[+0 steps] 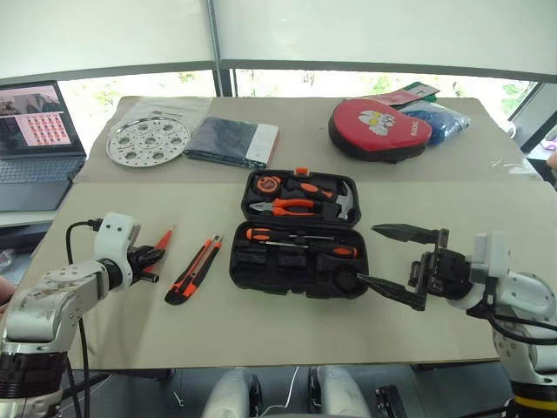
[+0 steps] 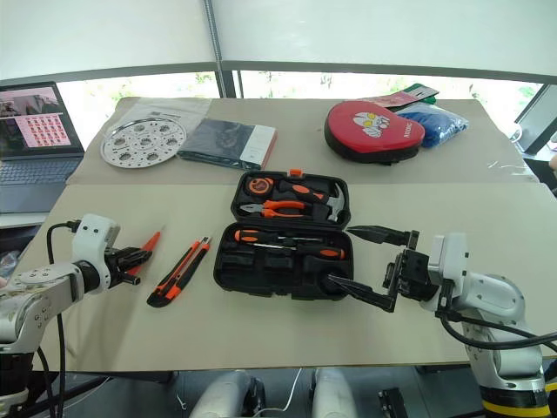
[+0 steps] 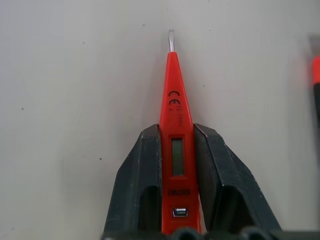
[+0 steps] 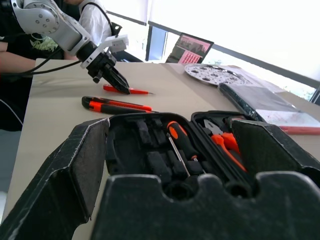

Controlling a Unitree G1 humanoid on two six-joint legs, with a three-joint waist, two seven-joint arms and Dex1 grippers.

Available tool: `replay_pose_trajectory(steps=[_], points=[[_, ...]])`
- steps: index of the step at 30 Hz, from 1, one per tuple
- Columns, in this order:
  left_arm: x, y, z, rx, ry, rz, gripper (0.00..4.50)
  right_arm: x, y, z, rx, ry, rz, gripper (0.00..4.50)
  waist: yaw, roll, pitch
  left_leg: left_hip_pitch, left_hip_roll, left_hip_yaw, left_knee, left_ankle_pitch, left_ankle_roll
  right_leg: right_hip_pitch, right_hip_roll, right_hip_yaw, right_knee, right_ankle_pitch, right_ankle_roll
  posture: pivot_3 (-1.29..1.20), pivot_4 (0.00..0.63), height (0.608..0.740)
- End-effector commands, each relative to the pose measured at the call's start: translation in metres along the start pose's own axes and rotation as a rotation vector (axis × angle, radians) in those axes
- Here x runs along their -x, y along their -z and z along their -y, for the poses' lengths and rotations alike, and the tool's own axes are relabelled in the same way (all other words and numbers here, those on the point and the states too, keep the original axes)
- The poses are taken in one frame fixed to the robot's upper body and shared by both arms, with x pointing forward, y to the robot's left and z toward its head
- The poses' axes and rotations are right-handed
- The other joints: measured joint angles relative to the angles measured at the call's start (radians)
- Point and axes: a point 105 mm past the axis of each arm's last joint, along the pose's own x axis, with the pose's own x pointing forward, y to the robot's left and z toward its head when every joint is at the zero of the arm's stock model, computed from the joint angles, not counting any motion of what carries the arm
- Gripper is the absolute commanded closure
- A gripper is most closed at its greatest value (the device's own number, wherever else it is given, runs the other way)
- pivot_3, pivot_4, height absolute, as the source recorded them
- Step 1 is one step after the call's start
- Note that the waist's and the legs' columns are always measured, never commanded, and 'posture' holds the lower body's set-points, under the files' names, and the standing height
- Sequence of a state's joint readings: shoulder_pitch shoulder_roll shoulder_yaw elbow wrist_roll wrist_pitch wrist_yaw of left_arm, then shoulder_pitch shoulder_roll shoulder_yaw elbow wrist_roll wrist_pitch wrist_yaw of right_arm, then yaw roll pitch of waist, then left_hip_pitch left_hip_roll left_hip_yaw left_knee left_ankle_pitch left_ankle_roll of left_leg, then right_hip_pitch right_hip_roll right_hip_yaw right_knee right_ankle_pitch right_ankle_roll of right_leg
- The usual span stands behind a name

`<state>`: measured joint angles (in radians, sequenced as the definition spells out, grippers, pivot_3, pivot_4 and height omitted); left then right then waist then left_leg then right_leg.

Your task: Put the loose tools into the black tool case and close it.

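Note:
The black tool case [image 1: 296,291] lies open mid-table, lid folded away from me. Its lid holds pliers [image 1: 291,206], a hammer [image 1: 345,201] and a tape measure [image 1: 267,184]. Two black-and-orange screwdrivers [image 1: 291,235] rest in the near half. Left of the case lies the utility knife [image 1: 193,270]. Farther left, my left gripper [image 1: 151,255] is shut on the slim orange tester screwdriver [image 3: 175,100], which lies on the table with its tip pointing away. My right gripper [image 1: 367,253] stands open at the case's right front corner, holding nothing.
At the back of the table are a round perforated metal plate [image 1: 147,141], a dark flat packet [image 1: 231,141], a red oval pouch [image 1: 379,128] and a blue bag [image 1: 439,122]. A laptop [image 1: 35,131] sits at far left. A person [image 4: 95,17] stands behind the left arm.

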<state>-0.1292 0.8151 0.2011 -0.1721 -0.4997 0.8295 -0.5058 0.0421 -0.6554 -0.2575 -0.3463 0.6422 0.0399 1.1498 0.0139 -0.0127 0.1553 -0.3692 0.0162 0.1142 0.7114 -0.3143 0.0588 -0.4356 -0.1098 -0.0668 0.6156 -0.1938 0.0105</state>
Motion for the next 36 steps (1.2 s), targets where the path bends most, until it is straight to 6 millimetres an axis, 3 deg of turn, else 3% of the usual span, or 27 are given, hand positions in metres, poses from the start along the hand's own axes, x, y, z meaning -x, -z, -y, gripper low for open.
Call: replay_pose_trajectory(steps=[1,3,5,9,12,18,36], points=[[0.005,-0.070,0.028,-0.225,0.182,0.239,3.95,0.008,-0.017,0.003,0.073,0.042,0.024,0.00,0.007,-0.001,0.001,0.000,0.000,-0.001,0.000,0.000,0.000,0.000,0.000,-0.001,0.000,0.000,0.000,0.00,0.150,0.740],[0.007,-0.096,0.060,-0.371,0.361,0.329,3.95,0.014,-0.017,0.003,0.071,0.063,0.008,0.00,0.020,-0.002,0.001,-0.001,-0.001,-0.001,0.001,0.000,0.001,0.000,-0.001,-0.002,0.000,0.000,0.000,0.00,0.150,0.740],[0.005,-0.108,0.096,-0.534,0.555,0.336,3.95,0.023,-0.015,0.005,0.066,0.090,-0.024,0.00,0.026,-0.002,0.001,-0.002,-0.001,-0.001,0.001,0.000,0.001,0.001,-0.001,-0.002,-0.001,0.001,0.000,0.00,0.150,0.740],[-0.015,-0.104,0.149,-0.758,0.805,0.227,3.95,0.038,-0.004,0.005,0.057,0.121,-0.139,0.00,0.022,-0.001,0.001,0.000,-0.003,0.001,0.001,0.000,0.003,0.004,0.000,0.000,-0.004,0.002,0.001,0.00,0.150,0.740],[-0.034,-0.102,0.164,-0.837,0.840,0.174,3.95,0.046,0.003,0.001,0.034,0.127,-0.202,0.00,0.020,-0.002,0.001,0.000,-0.004,0.001,0.003,0.000,0.003,0.007,0.005,0.000,-0.005,0.001,0.002,0.00,0.150,0.740],[-0.056,-0.089,0.174,-0.965,0.846,0.066,3.95,0.047,0.002,-0.008,0.027,0.143,-0.209,0.00,0.002,-0.003,0.002,0.001,-0.001,0.000,0.003,0.000,0.004,0.007,0.007,0.001,-0.005,0.001,0.002,0.00,0.150,0.740],[-0.062,-0.055,0.174,-1.027,0.867,-0.128,3.95,0.041,0.001,-0.014,0.025,0.163,-0.192,0.00,0.001,-0.003,0.002,0.000,-0.001,-0.001,0.009,-0.005,0.011,0.009,0.002,0.001,-0.005,-0.001,0.007,0.00,0.150,0.740]])
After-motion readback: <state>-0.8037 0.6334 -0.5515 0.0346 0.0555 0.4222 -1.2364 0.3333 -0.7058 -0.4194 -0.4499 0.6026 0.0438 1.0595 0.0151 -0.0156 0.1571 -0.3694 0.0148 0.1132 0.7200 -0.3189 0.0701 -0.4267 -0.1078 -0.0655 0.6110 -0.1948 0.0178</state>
